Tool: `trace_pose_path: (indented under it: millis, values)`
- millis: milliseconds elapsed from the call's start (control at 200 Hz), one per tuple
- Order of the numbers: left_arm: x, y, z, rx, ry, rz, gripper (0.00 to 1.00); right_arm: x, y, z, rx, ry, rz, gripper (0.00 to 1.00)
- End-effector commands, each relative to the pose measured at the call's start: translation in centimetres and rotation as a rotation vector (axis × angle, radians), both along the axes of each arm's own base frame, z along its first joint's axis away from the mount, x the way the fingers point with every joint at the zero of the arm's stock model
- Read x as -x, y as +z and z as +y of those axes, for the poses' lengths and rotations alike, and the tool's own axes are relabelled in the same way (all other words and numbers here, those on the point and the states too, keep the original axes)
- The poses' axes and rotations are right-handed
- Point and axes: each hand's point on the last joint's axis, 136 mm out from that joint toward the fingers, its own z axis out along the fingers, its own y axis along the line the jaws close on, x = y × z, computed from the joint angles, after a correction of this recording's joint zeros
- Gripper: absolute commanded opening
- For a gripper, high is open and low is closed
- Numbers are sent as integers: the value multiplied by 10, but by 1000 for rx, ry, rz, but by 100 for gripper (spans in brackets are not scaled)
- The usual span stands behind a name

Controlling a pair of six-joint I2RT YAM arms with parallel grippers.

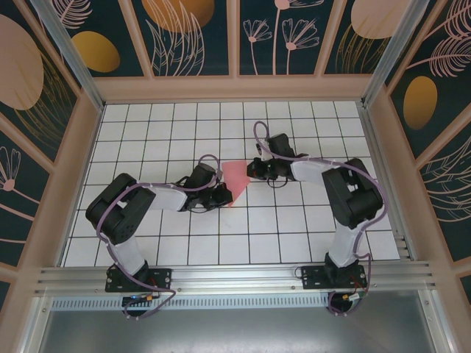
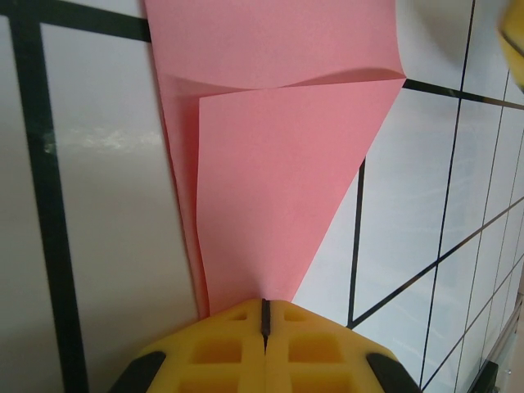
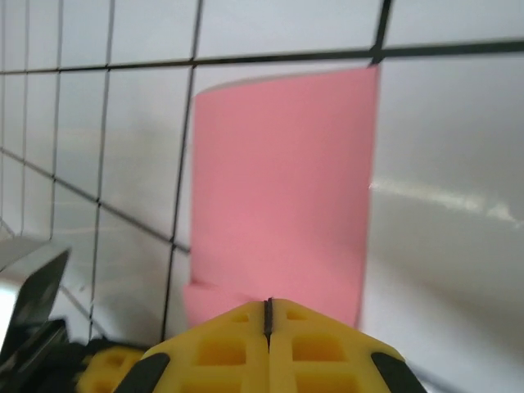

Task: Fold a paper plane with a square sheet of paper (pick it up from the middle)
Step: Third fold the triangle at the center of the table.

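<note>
Square sheet of paper (image 1: 237, 179), pink and partly folded into a pointed wedge, is held between the two claws near the middle of the table (image 1: 294, 235). The left claw (image 1: 226, 197) is fully closed. Its yellow fingers (image 2: 213, 352) are pressed together with the sheet's narrow tip caught between them. From there, in the left wrist view, the paper widens toward 12 o'clock, with a folded flap (image 2: 286, 205) lying over the layer below. The right claw (image 1: 251, 170) is closed just as tight, and the sheet's near edge runs in at the tips of its yellow fingers (image 3: 327, 352). Beyond them the paper extends toward 12 o'clock. From above, the left claw sits at 7 o'clock of the sheet and the right claw at 2 o'clock. Both are low over the white tiles and dark grid lines.
</note>
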Motion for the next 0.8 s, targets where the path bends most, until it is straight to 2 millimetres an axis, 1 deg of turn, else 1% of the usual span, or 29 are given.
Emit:
trace_pose_path:
  millis: [0,65,75,95,170,285,345,425,535,595,605,631,731,796]
  values:
    - [36,-64,57,-284,61,168,1,23,5,10,-27,37,0,5]
    - [36,-64,58,-287,65,168,1,31,-2,12,-24,47,25,5]
    - [36,-64,58,-287,65,168,1,36,-3,17,-23,62,28,5]
    - [35,-64,58,-287,66,166,1,39,-6,20,-24,71,35,5]
    - [36,-65,59,-289,70,170,1,46,-13,27,-31,89,59,5]
    - [36,-64,59,-290,70,168,0,47,-25,36,-28,103,96,3]
    - [36,-65,59,-292,69,169,0,44,-33,35,-12,93,111,2]
    - [37,-65,60,-295,67,170,0,38,-41,30,21,61,120,1]
    - [38,-65,61,-297,66,174,0,25,-45,15,38,-11,132,0]
    - [38,-65,61,-296,65,171,0,24,-48,11,55,-30,136,0]
    - [39,-66,61,-299,64,174,0,18,-49,4,56,-54,137,0]
    - [39,-66,62,-299,65,176,0,14,-51,-3,64,-77,142,0]
    - [39,-65,61,-298,60,172,0,0,-57,-19,98,-132,141,0]
    - [40,-66,61,-298,59,174,0,-9,-59,-25,107,-148,134,0]
